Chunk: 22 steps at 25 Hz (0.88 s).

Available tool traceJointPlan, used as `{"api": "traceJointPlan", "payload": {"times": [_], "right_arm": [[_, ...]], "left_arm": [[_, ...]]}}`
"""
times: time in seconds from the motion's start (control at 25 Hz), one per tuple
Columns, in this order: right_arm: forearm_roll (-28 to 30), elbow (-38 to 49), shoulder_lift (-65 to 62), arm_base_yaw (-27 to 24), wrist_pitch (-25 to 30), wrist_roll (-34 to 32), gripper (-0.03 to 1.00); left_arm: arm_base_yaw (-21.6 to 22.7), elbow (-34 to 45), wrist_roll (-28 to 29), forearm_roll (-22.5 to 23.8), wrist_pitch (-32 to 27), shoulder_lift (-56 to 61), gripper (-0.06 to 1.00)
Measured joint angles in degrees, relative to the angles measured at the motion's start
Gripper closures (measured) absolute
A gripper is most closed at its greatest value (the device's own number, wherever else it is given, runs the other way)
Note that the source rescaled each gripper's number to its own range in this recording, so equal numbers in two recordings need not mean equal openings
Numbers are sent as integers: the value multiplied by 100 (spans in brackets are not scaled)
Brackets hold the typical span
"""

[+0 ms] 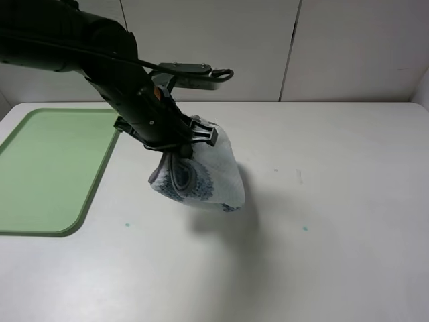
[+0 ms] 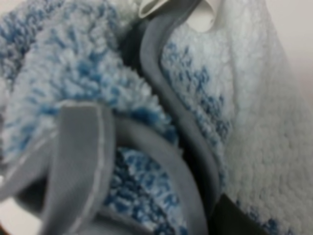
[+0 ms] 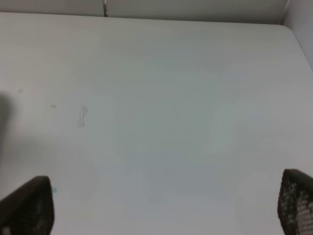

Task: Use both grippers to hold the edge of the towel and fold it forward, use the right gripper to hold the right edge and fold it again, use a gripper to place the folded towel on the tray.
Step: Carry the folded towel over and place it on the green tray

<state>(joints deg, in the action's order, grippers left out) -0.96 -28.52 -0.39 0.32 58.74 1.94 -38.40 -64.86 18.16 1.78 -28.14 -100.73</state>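
We could not see the left gripper's (image 1: 179,149) fingertips, buried in the bunched towel (image 1: 204,176). The tray's (image 1: 40,171) left side ran off the frame. The left wrist view was blurred; the right gripper's fingers (image 3: 27,208) were cropped.

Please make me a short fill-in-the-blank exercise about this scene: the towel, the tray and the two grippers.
1. The left gripper holds the bunched blue-and-white ____ above the table.
2. The green tray has ____ on it.
3. The right gripper has its jaws ____ over bare table.
4. The towel's hem is ____ in colour.

Missing words: towel; nothing; open; grey
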Motion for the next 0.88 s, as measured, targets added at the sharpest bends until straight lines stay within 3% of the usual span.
{"api": "traceJointPlan", "payload": {"times": [0.32, 0.88], "right_arm": [[0, 0, 0, 0, 0, 0, -3], [0, 0, 0, 0, 0, 0, -3]], "left_arm": [[843, 50, -468, 324, -514, 489, 78], [2432, 101, -1244, 330, -570, 642, 78]]}}
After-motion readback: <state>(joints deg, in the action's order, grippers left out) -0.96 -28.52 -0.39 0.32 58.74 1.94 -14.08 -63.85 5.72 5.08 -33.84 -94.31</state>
